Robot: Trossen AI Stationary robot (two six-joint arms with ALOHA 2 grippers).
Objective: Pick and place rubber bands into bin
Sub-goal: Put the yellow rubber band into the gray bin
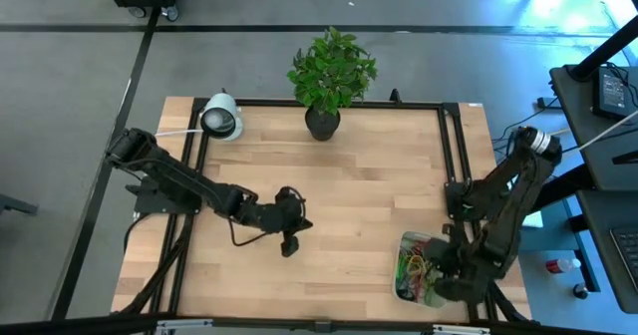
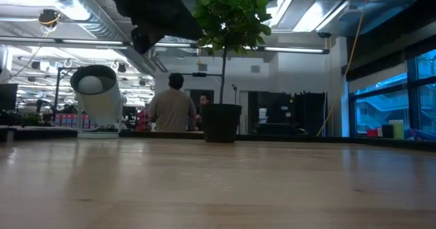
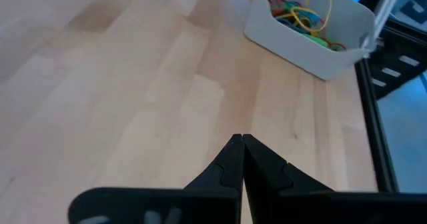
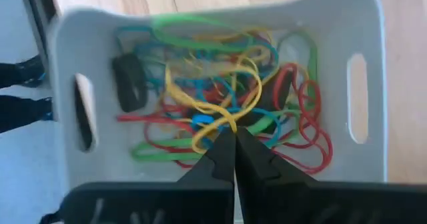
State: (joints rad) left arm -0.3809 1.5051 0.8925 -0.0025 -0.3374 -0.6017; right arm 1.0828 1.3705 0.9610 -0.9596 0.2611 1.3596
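The bin [image 4: 200, 19], a pale plastic tray, stands at the table's near right corner [image 1: 403, 243]. It holds a tangle of green, red, yellow, blue and black rubber bands [image 4: 280, 97]. My right gripper [image 4: 235, 132] hangs over the bin [image 1: 439, 273], pointing steeply down, shut on a yellow rubber band. My left gripper [image 3: 241, 139] is shut and empty above bare wood left of the table's middle [image 1: 290, 243]. It points toward the bin [image 3: 300, 47] and its bands [image 3: 300, 17]. My right gripper pinches a yellow rubber band [image 4: 225, 121] between its two fingertips, from above. The band's loops spread out from the tips over the pile in the bin. I cannot tell whether they hang free or lie on the other bands.
A potted plant [image 1: 322, 121] and a white domed device [image 1: 221, 118] stand at the table's far edge. Black frame rails [image 1: 449, 156] run along the right side. Bare wood lies between the two arms. A person [image 2: 172, 106] is in the room behind.
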